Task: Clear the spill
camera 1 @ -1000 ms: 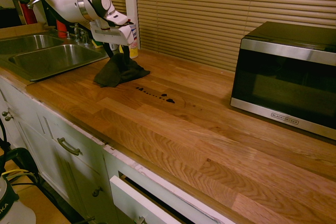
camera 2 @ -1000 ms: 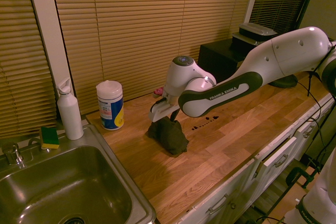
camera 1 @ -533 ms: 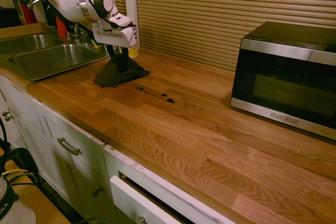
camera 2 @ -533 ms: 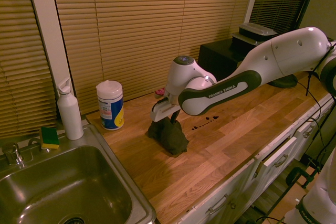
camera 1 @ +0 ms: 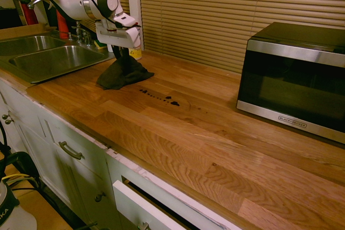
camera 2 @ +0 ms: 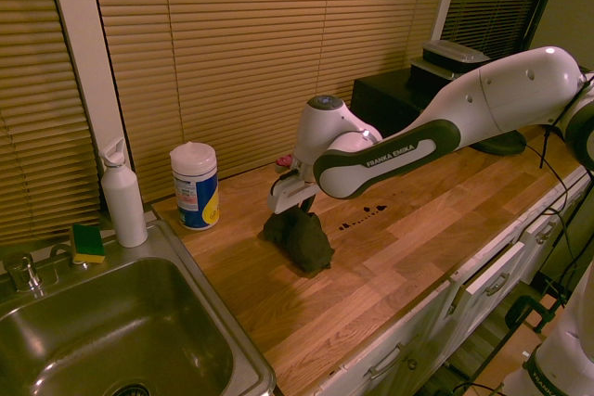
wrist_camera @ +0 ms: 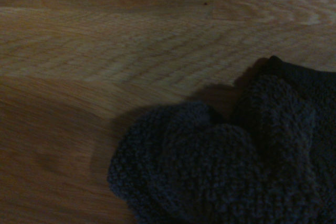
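wood counter [camera 1: 178,133], closed blinds [camera 1: 215,9], white cabinets [camera 1: 48,133]

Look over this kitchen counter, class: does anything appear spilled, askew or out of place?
Yes. A thin line of dark droplets, the spill, marks the wooden counter between the bunched dark rag and the microwave. A drawer below hangs slightly open.

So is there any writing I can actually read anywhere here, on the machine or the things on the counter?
"FRANKA EMIKA": on the dark band of the white robot arm.
Brand badge on the lower front strip of the black and silver microwave: too small to read.
Blue and yellow label on the white wipes canister: print blurred, unreadable.
Nothing else legible.
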